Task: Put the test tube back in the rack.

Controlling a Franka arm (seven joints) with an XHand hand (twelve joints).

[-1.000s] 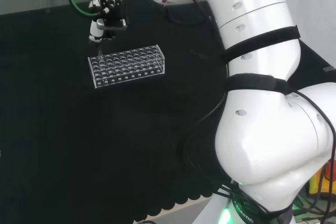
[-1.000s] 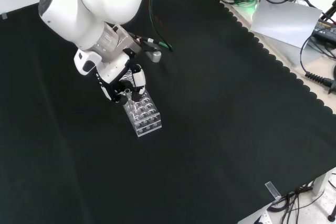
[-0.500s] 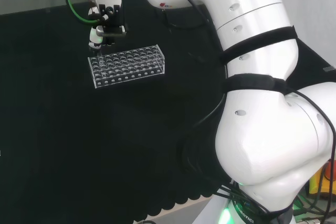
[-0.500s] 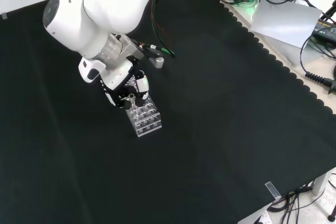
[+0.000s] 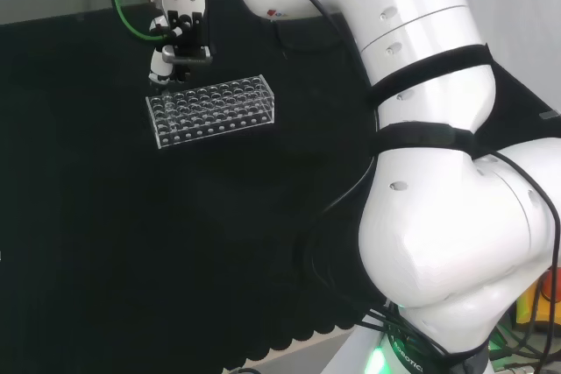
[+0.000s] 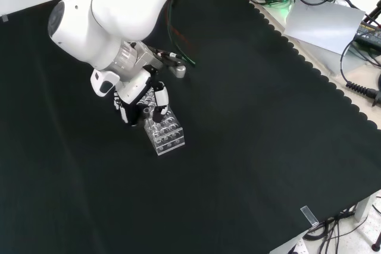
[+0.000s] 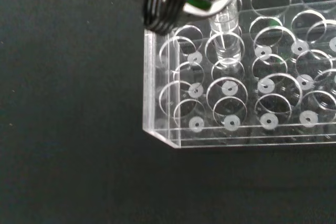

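A clear plastic test tube rack (image 5: 211,110) with many rows of round holes stands on the black cloth (image 5: 105,243) covering the bench. In the head view it lies left of the arm's big white links (image 5: 421,129), its long side running left to right; in the front view it runs near to far, below the white link with the round grey cap (image 6: 104,13). The wrist view shows its corner region (image 7: 236,103) close up: a clear glass test tube (image 7: 224,38) stands upright in a hole near that corner, in the second row in from the rack's end wall, its lower part already down inside the rack. The holes around it look empty, with only the small pale dots of the bottom plate showing through them.

The black and white hand (image 5: 175,37) hangs over the rack's far left corner in the head view, and over its far end in the front view (image 6: 143,102). Its fingers are curled in toward one another above the tube's top, but they have opened and let go of the tube.
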